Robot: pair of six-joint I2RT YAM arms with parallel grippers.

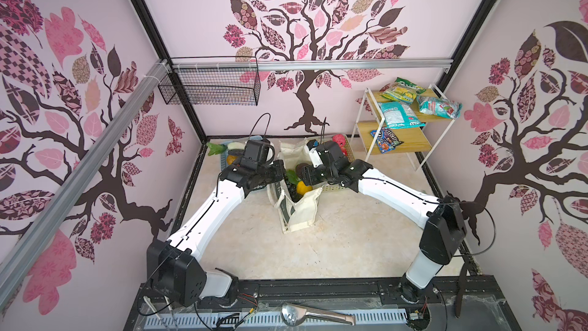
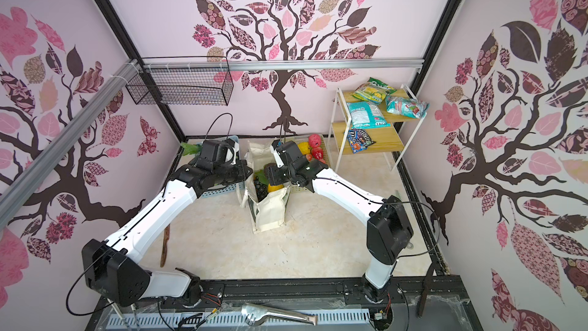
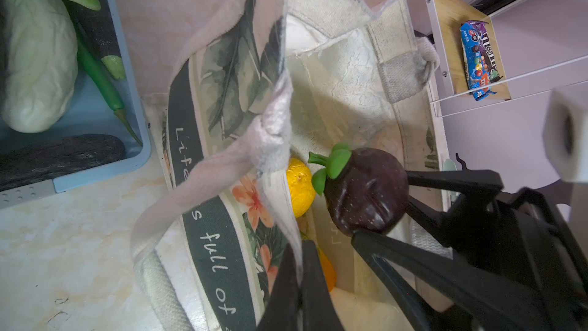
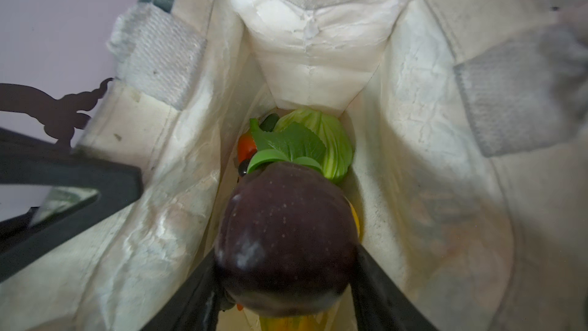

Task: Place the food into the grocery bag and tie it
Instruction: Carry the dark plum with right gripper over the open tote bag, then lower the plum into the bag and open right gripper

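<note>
Dark fruit [image 4: 280, 214] with a green calyx sits clamped between the two black fingers of the right gripper [image 4: 288, 256], one finger pressed to each side of it and the jaws held apart only by the fruit's own width. In the left wrist view the same grip shows side-on. Directly beneath this gripper is the open mouth of the grocery bag [image 1: 299, 214]. The fruit hangs between the bag's cream walls, above the food already lying at the bottom: a green cabbage [image 4: 331, 141], a yellow citrus [image 3: 297, 186] and an orange piece [image 4: 246, 149]. Just beside the right gripper, across the bag's mouth, the left gripper [image 3: 300, 259] has its fingers together, pinching the rim of the bag's printed wall, the one with the dark green lettered band. A cream strap handle [image 3: 222, 167] drapes over that wall ahead of the fingers. On the left gripper's side away from the bag stands a blue basket [image 3: 133, 97] holding a pale cabbage [image 3: 38, 58] and a green pepper [image 3: 98, 78]. On the right gripper's side away from the bag stands a beige basket [image 1: 331, 189] with red and yellow fruit [image 2: 315, 140]. Farther out that way is a shelf [image 1: 410, 141] carrying snack packets [image 1: 399, 114].
</note>
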